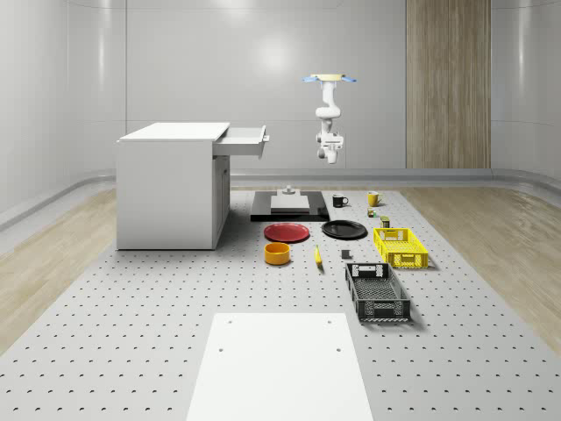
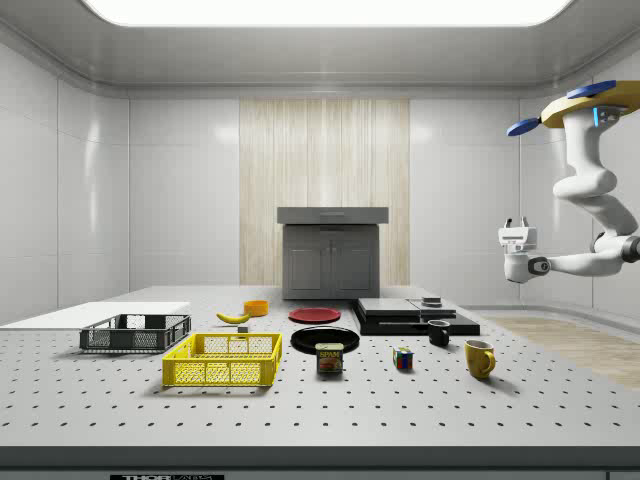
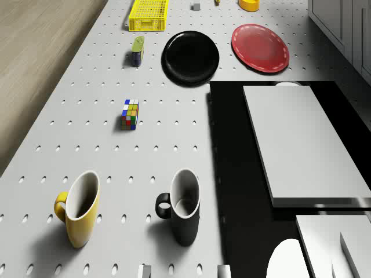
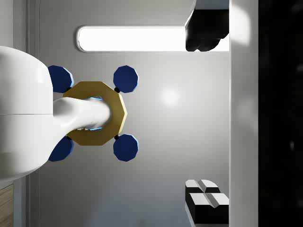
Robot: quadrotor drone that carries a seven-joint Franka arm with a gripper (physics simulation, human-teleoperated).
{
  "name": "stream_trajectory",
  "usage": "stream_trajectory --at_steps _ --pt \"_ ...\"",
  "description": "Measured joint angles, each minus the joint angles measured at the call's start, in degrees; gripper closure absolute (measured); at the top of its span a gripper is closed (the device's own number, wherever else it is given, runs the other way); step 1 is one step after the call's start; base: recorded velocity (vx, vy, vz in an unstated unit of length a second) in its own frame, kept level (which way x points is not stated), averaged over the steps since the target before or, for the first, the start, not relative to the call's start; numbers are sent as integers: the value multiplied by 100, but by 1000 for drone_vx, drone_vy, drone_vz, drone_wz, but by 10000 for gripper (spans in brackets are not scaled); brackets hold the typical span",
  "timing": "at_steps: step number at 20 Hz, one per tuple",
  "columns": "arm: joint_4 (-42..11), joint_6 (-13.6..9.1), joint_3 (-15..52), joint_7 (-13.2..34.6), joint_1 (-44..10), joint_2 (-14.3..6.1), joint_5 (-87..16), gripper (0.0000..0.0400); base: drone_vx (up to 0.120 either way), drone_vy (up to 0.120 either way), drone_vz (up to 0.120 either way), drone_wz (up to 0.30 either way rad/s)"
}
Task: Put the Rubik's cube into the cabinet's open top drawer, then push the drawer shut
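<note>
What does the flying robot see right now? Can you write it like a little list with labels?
drone: hovering high above the table's far end, past the mugs
gripper: in the air, holding nothing
Rubik's cube: on the table, between the yellow mug and the can
black mug: upright beside the yellow mug
top drawer: open
step so far: cube not yet picked up

Bright, even light falls from a long ceiling panel (image 2: 320, 10), which glares white in the wrist view and leaves soft sheen on the walls. Shadows on the surface (image 1: 131, 316) are faint and short, darkest beside the two mugs (image 3: 78, 208). Edges render crisp, without blur or distortion.
</note>
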Motion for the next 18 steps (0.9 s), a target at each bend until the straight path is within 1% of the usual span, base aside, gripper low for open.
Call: stream_trajectory --at_steps 4,9,12,15,18 --pt "485 -395 6 -7 -11 72 4 0 0 0 0 0" --pt "1083 -773 12 -11 -21 269 8 0 0 0 0 0" --pt "1351 -927 14 -13 -26 370 10 0 0 0 0 0" --pt "1524 -1021 17 -14 -29 436 11 0 0 0 0 0" --pt "1621 -1069 19 -16 -33 471 12 0 107 0 0 0"
